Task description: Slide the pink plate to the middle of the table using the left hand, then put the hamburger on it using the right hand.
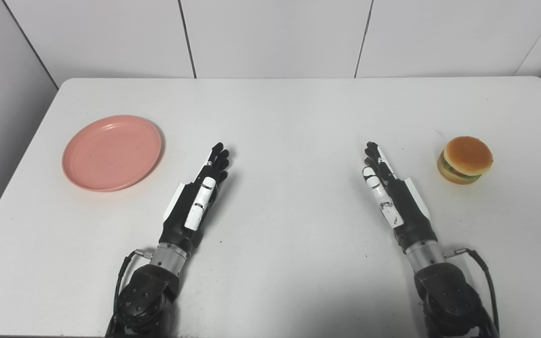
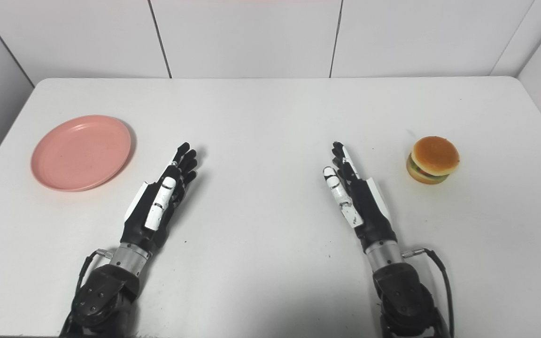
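Note:
A pink plate (image 1: 112, 152) lies flat and empty on the left part of the white table (image 1: 289, 117). A toy hamburger (image 1: 466, 159) with a tan bun stands upright at the right. My left hand (image 1: 200, 192) lies stretched out on the table, open and empty, to the right of the plate and apart from it. My right hand (image 1: 388, 188) is also stretched out, open and empty, to the left of the hamburger and apart from it.
White wall panels (image 1: 275, 37) rise behind the table's far edge. The table's left edge runs close to the plate, and its right edge lies beyond the hamburger. Bare tabletop lies between the two hands.

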Action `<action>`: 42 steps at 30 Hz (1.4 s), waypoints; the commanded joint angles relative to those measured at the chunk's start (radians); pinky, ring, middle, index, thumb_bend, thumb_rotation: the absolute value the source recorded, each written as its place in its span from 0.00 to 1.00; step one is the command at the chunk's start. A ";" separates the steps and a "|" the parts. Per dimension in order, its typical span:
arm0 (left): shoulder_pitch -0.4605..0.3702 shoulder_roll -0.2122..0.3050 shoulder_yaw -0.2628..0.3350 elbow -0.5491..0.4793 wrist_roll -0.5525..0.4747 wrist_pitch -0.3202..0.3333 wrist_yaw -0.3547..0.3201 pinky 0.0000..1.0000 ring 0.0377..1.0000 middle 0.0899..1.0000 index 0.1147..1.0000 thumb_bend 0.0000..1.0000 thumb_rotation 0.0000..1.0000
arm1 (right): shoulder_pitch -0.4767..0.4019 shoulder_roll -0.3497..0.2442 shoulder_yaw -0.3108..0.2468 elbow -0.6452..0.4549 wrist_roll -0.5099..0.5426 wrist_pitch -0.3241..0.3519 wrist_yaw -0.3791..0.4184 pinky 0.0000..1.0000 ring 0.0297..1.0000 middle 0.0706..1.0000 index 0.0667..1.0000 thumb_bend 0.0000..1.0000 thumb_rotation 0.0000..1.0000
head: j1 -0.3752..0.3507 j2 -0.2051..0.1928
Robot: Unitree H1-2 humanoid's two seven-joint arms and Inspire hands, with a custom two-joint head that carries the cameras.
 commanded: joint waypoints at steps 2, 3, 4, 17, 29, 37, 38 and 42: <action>0.030 -0.008 -0.007 0.043 0.007 0.020 0.005 1.00 1.00 1.00 1.00 0.42 1.00 | -0.005 -0.002 0.004 -0.007 0.003 0.008 0.014 0.98 0.97 0.98 0.99 0.14 1.00 | 0.001 0.002; 0.030 -0.010 -0.007 0.041 0.007 0.021 0.007 1.00 1.00 1.00 1.00 0.42 1.00 | -0.005 -0.002 0.004 -0.007 0.004 0.009 0.015 0.98 0.97 0.98 0.99 0.14 1.00 | 0.001 0.002; 0.031 -0.011 -0.008 0.039 0.009 0.022 0.009 1.00 1.00 1.00 1.00 0.42 1.00 | -0.006 -0.003 0.003 -0.007 0.005 0.007 0.015 0.98 0.97 0.98 0.99 0.13 1.00 | 0.003 0.001; 0.027 -0.011 -0.009 0.048 0.013 0.013 0.013 1.00 1.00 1.00 1.00 0.41 1.00 | -0.009 -0.004 0.001 0.000 0.009 0.003 0.017 0.97 0.97 0.98 0.99 0.14 1.00 | 0.010 0.004; 0.025 -0.010 -0.013 0.053 0.013 0.008 0.011 1.00 1.00 1.00 1.00 0.42 1.00 | -0.009 -0.006 -0.002 0.011 0.007 -0.018 0.012 0.95 0.96 0.97 0.98 0.15 1.00 | 0.029 0.001; 0.006 -0.026 -0.031 0.131 0.031 -0.051 0.010 1.00 1.00 1.00 1.00 0.43 1.00 | -0.008 -0.024 -0.012 0.048 0.010 -0.056 0.014 0.96 0.96 0.97 0.97 0.15 1.00 | 0.147 -0.079; 0.004 -0.030 -0.033 0.138 0.035 -0.050 0.013 1.00 1.00 1.00 1.00 0.43 1.00 | -0.008 -0.026 -0.014 0.058 0.015 -0.067 0.015 0.96 0.96 0.97 0.97 0.15 1.00 | 0.152 -0.084; -0.002 -0.051 -0.040 0.165 0.053 -0.046 0.024 1.00 1.00 1.00 1.00 0.43 1.00 | -0.011 -0.042 -0.024 0.117 0.038 -0.128 0.025 0.97 0.97 0.98 0.98 0.14 1.00 | 0.207 -0.139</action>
